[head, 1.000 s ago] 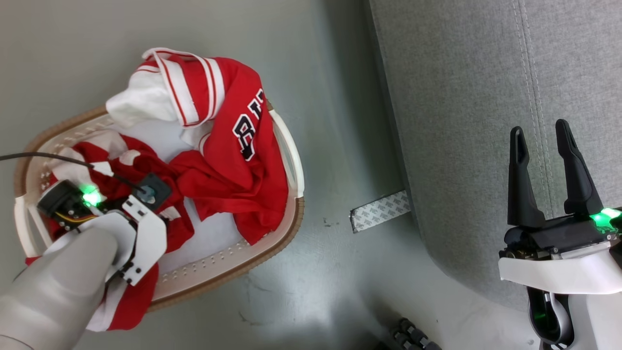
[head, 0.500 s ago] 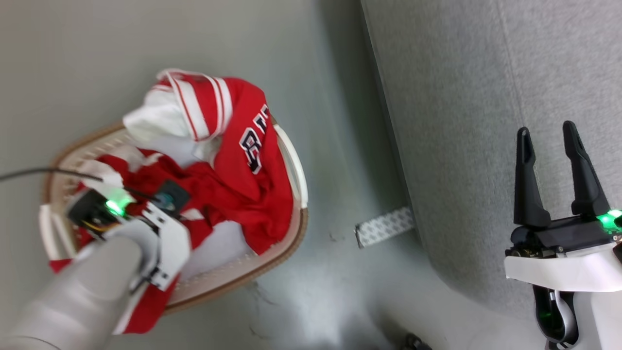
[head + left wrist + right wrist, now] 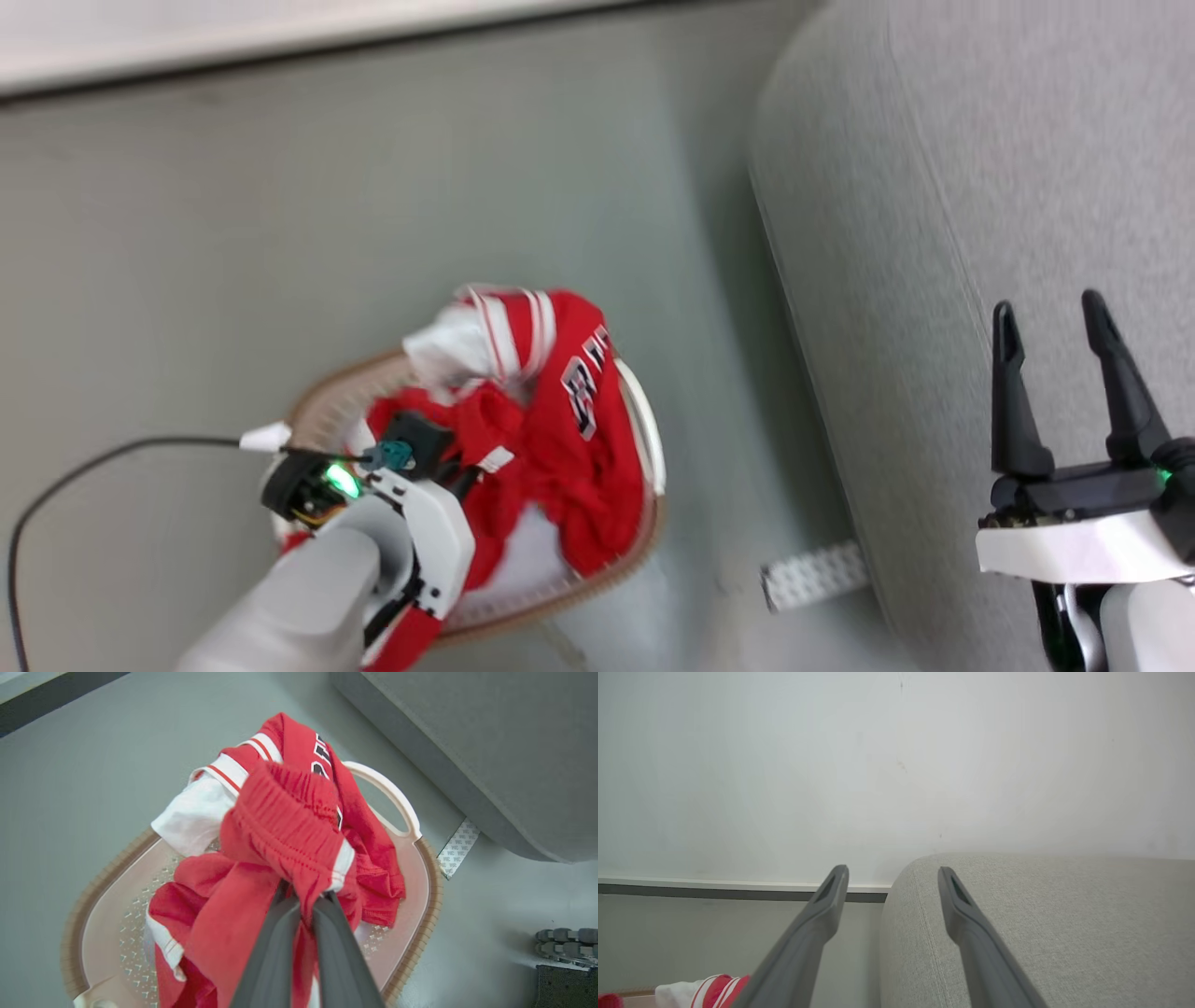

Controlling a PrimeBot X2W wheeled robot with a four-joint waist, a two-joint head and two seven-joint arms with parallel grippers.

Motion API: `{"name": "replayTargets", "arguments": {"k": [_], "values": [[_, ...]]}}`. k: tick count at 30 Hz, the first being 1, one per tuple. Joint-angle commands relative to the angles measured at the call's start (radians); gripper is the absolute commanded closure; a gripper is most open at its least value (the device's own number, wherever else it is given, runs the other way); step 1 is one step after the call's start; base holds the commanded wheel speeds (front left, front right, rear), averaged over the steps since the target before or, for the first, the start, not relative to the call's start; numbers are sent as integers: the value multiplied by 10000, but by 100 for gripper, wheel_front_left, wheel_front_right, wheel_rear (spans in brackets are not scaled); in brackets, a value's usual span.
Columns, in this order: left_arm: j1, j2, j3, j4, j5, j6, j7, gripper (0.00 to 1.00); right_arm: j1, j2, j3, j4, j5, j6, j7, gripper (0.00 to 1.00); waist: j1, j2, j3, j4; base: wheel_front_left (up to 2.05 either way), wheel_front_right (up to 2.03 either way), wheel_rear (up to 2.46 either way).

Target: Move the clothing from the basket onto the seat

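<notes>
Camera tilts up: basket [image 3: 644,443] now lower centre of frame, pale skirting [image 3: 280,42] at top. left gripper [image 3: 306,900] pulls pinched clothing [image 3: 285,830] up into bunch.

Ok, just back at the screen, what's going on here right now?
The left gripper is shut on a bunch of the red clothing, held over the basket. The lettered jersey lies draped in the basket and over its rim. The right gripper is open and empty, poised over the seat. No clothing is on the part of the seat in view.

Tips of the left claw [image 3: 303,899] unseen inside the clothing [image 3: 280,826]
</notes>
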Motion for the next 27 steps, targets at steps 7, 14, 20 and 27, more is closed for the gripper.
{"name": "replayTargets", "arguments": {"k": [7,14,20,27], "values": [[751,-151,1037,-1129,-762,49,-190,100,685,-22,58,429,-270,-21,-20,0,1,0,-2632,1168,0,0,0],[1542,104,2299,-3067,-251,371,-187,100,1248,-18,29,638,-394,-21,-20,0,1,0,-3713,1615,0,0,0],[2040,167,3220,-4492,-29,484,-189,100,1632,-17,69,746,-293,-21,-20,0,1,0,-4417,1948,0,0,0],[2058,212,3724,-5861,-83,622,-160,100,2017,-19,251,827,-161,-21,-20,0,1,0,-5044,2245,0,0,0]]}}
